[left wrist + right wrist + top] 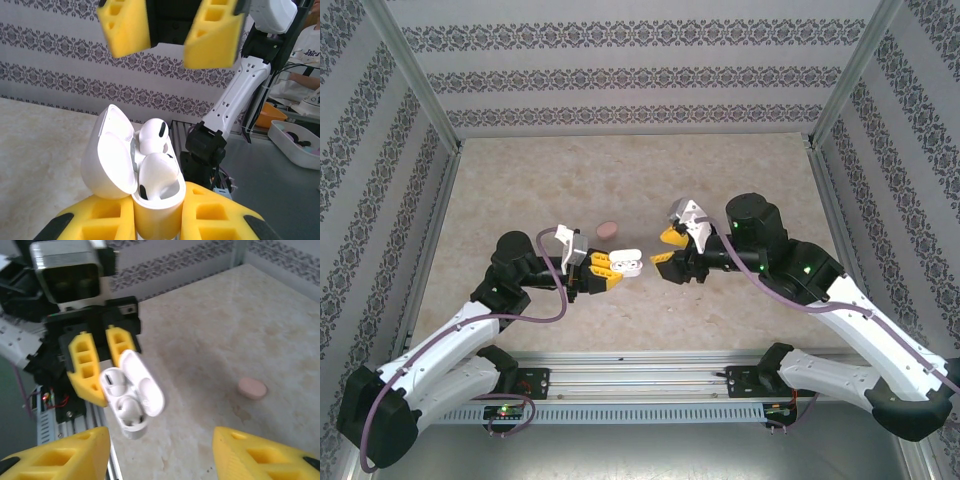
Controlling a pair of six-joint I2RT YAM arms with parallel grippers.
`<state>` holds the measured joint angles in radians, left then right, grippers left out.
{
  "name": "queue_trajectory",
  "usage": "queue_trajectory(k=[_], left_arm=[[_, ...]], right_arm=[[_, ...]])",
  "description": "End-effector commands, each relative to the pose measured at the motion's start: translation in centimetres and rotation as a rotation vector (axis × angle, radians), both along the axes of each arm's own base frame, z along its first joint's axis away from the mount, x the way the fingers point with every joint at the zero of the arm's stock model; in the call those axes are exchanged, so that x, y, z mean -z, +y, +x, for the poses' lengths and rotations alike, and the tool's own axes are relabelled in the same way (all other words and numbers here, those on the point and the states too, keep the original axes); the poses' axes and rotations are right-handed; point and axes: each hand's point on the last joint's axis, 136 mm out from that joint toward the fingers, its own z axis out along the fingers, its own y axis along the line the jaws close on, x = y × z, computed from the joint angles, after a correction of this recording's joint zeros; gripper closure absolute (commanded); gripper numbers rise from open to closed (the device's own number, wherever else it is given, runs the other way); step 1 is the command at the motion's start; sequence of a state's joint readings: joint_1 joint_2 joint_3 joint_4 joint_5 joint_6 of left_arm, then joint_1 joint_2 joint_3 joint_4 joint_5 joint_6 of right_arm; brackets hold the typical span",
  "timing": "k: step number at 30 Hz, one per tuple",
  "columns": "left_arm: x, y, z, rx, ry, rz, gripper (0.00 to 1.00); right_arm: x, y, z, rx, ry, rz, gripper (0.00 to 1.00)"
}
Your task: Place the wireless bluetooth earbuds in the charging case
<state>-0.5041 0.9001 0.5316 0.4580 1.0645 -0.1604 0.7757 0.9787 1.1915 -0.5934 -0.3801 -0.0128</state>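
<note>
Beige marbled tabletop [520, 190], patterned walls enclosing it; you are overseeing these items.

1. Your left jaws are clenching the base of a white charging case [112, 160], its lid hanging open.
2. Two white earbuds [157, 172] are sitting inside that case, one behind the other in the left wrist view.
3. Your right jaws are standing released, gripping nothing, and facing the case from just beside it.
4. A pink oval case [608, 229] is lying shut on the tabletop, farther back and apart from both jaws.
</note>
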Motion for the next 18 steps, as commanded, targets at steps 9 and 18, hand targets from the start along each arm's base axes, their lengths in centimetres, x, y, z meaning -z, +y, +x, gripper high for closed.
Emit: queue_trajectory(k=[9,18], left_arm=[[-0.7,-0.2,0.6,-0.020,-0.041,-0.031,0.98],[-0.2,-0.2,1.0,-0.033,-0.046,-0.025,0.98]], right_arm=[[3.5,-1.3,5.4,0.361,0.438,0.130,0.46],[6.3,1.4,6.0,0.282,0.670,0.172,0.49]])
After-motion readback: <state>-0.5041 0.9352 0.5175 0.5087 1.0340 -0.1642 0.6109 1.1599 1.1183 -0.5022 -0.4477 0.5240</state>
